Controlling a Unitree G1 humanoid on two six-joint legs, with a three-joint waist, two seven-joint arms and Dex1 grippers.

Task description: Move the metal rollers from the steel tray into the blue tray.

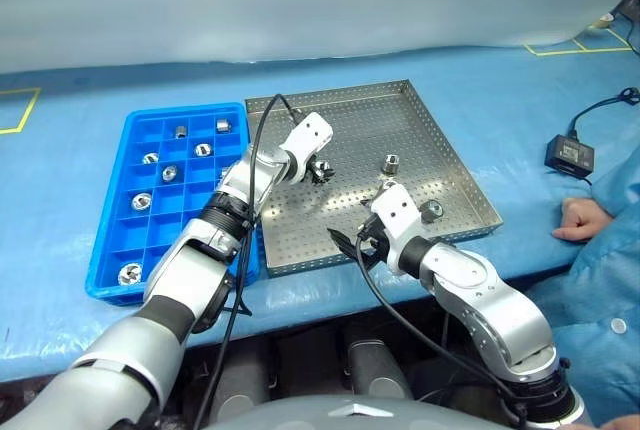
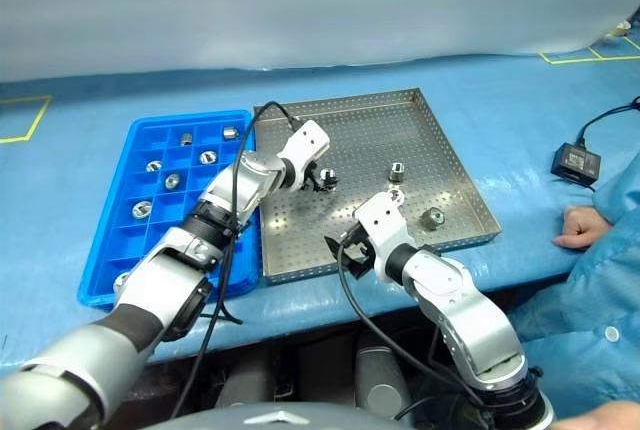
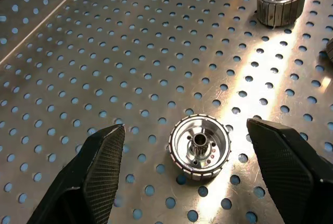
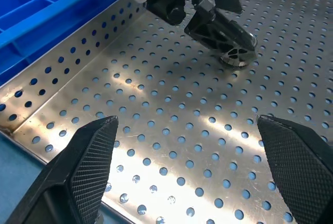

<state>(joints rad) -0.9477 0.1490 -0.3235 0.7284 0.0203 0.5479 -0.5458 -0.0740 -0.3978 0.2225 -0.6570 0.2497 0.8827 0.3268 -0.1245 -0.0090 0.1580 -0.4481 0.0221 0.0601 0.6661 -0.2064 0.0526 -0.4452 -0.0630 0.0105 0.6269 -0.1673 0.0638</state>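
While the left gripper (image 3: 187, 174) hangs low over the steel tray (image 1: 300, 250):
Fingers: spread wide, nothing held
Roller (image 3: 200, 146): on the tray floor between the two fingers, hole facing up
Nearer arm: left
Right gripper (image 4: 190, 174): spread, empty, well apart from it
Blue tray (image 1: 110, 285): beside the steel tray, on the robot's left

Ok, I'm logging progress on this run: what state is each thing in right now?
left gripper: open, fingers either side of a roller lying on the steel tray
right gripper: open, empty, over the steel tray
steel tray: still holds rollers
blue tray: several compartments filled, many empty
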